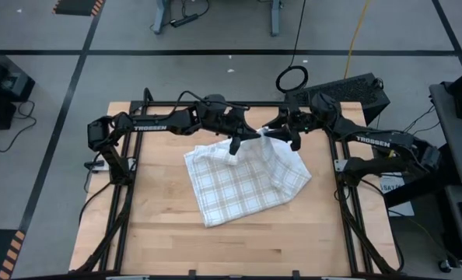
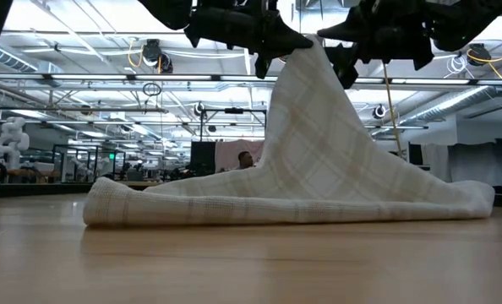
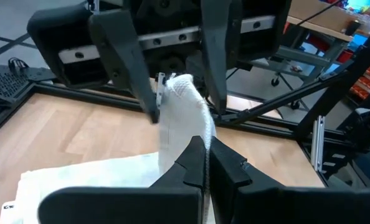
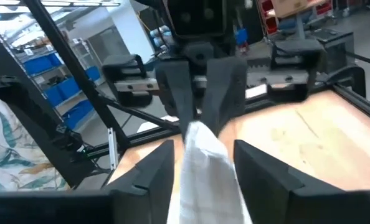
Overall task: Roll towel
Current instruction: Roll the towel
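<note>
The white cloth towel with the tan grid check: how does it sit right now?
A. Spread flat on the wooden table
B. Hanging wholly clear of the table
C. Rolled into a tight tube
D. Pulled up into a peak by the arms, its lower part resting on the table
D: the low view shows the white cloth towel with the tan grid check rising tent-like to where the left gripper pinches its top edge, while its base lies on the wooden table.

The left gripper (image 3: 204, 163) is pinching a raised fold of the towel (image 3: 184, 106) above the counter (image 3: 79, 134), facing the right gripper (image 3: 179, 81), which is straddling the same fold.
</note>
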Robot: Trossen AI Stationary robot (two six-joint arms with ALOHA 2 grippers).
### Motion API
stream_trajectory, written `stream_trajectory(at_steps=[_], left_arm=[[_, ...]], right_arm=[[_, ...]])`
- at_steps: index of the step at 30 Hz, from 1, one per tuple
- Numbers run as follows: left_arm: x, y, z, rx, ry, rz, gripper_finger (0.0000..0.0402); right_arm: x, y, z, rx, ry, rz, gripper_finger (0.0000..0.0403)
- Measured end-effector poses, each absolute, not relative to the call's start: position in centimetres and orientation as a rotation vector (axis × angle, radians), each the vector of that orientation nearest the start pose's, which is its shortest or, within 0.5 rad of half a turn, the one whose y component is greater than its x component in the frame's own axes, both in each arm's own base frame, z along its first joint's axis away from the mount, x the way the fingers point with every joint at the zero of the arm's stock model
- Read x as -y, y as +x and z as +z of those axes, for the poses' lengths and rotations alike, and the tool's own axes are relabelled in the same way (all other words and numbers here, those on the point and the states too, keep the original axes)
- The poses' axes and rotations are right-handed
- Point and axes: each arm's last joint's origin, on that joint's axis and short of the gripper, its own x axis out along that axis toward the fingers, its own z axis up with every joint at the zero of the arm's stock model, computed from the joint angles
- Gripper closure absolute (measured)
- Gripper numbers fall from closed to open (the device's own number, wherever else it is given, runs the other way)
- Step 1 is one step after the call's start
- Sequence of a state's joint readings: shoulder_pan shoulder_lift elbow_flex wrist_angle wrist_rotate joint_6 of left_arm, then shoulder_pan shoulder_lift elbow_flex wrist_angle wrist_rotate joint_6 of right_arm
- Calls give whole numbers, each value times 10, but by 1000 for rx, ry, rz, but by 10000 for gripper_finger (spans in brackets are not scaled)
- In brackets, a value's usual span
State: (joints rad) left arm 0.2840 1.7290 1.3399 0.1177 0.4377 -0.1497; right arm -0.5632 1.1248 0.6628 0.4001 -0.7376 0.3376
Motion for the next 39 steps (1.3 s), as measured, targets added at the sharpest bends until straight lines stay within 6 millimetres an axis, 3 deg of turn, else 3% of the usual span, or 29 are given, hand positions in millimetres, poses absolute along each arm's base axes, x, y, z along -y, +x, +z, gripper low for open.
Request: stream_trajectory(at_steps=[11, 14, 20, 24, 28, 30, 35, 39], left_arm=[[-101, 389, 302, -266, -245, -134, 393], [-101, 389, 302, -266, -254, -132, 393], [-106, 382, 301, -327, -438, -57, 382], [-112, 357, 301, -504, -531, 64, 338], [-123, 328, 283, -784, -580, 303, 293], [-132, 314, 270, -895, -576, 327, 278], [-152, 287, 235, -1104, -625, 344, 257], [-167, 266, 228, -1209, -646, 477, 254]], right_arm=[[112, 215, 281, -79, 393, 159, 392], [112, 215, 280, -80, 395, 158, 394], [116, 213, 280, -82, 420, 138, 400], [119, 210, 280, -88, 456, 121, 400], [120, 209, 277, -113, 483, 111, 401], [120, 209, 277, -117, 486, 111, 401], [120, 209, 274, -136, 504, 107, 402], [120, 209, 274, -144, 525, 104, 402]])
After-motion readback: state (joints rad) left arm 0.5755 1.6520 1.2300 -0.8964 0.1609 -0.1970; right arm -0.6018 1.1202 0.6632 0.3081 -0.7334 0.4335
